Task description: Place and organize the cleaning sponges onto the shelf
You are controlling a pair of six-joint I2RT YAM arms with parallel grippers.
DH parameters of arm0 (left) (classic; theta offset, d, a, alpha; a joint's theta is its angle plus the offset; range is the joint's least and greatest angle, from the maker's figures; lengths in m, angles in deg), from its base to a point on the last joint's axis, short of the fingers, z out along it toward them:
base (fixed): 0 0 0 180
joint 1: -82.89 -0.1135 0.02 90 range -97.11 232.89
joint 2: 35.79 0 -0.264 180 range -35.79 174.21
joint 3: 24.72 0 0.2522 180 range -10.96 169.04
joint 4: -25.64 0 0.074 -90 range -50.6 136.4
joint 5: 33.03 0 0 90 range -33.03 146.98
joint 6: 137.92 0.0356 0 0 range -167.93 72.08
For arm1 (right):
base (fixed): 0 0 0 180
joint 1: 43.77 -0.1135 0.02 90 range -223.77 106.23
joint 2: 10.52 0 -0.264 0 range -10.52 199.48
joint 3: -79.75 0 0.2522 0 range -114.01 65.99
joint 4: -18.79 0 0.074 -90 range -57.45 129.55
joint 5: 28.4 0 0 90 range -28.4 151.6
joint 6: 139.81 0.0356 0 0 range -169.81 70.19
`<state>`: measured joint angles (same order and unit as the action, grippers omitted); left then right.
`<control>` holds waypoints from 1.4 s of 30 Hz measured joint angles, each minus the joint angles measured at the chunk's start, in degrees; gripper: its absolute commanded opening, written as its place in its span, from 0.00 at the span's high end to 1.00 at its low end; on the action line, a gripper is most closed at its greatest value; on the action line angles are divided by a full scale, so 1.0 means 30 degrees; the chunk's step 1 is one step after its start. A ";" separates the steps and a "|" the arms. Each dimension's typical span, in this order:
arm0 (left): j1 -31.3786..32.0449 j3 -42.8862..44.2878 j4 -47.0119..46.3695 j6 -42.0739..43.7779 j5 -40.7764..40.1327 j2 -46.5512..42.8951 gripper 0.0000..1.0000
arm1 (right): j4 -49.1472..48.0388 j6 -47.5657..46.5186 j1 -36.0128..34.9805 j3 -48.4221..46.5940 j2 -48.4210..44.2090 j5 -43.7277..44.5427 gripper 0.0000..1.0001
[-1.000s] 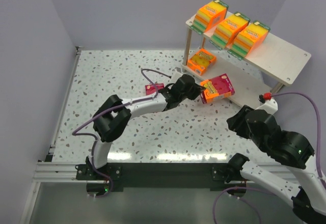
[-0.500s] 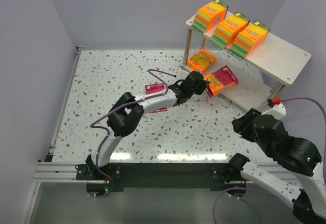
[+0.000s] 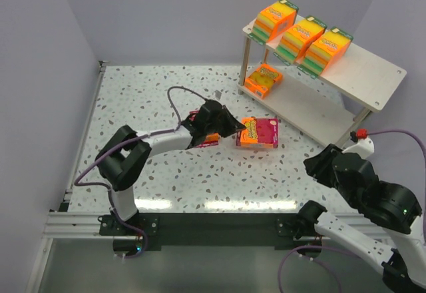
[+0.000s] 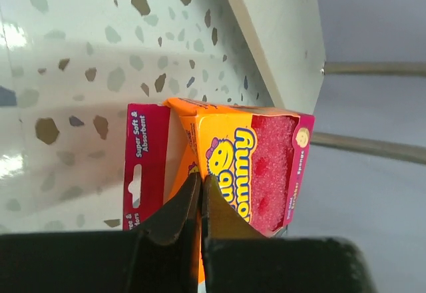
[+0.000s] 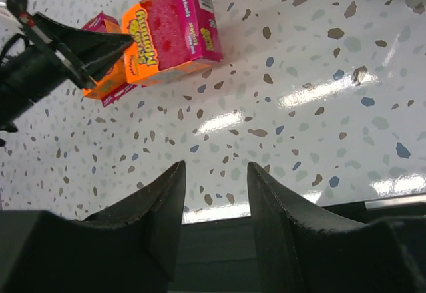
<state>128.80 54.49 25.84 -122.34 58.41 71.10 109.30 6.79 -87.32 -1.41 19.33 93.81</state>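
Pink pack [image 3: 258, 132] pulled clear of shelf [image 3: 301, 105] edge, in left tool [image 3: 234, 132].

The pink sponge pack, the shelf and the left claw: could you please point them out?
pink sponge pack [image 3: 265, 132]: top external view, its pink front.
shelf [image 3: 376, 78]: top external view, bare top board.
left claw [image 4: 200, 185]: left wrist view, between its fingertips.

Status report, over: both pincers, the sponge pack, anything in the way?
Left pincer shut on pink sponge pack, short of shelf. Right pincer open, empty. Nothing between pack and shelf.
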 measured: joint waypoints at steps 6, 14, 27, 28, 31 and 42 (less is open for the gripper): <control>-0.1727 0.2135 0.3891 0.9238 0.5100 -0.0379 1.00 | -0.0270 -0.0634 0.0000 0.1464 -0.0073 -0.0809 0.55; -0.1290 0.8378 1.2327 2.0990 0.7067 0.3657 0.89 | -0.1195 -0.1348 0.0000 0.2025 0.0459 -0.1792 0.53; -0.1647 0.8969 1.5103 2.1755 0.2390 0.2164 0.00 | -0.2667 -0.2237 0.0000 0.2820 0.1537 -0.2594 0.43; -0.1530 0.7752 1.4593 2.0116 0.1872 0.1020 0.00 | -0.2732 -0.2251 0.0000 0.2878 0.1559 -0.2594 0.43; -0.0634 0.4284 1.2677 1.5140 0.0488 -0.2514 0.00 | -0.2834 -0.2288 0.0000 0.2943 0.1647 -0.2586 0.43; 0.3679 0.0372 1.1162 0.0160 -0.5100 -0.5078 0.03 | -0.3337 -0.2747 0.0000 0.2987 0.1843 -0.2637 0.43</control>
<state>139.84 55.61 59.32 -121.86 43.11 55.87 99.29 -1.45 -87.32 7.55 24.86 85.90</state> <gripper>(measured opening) 0.977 0.571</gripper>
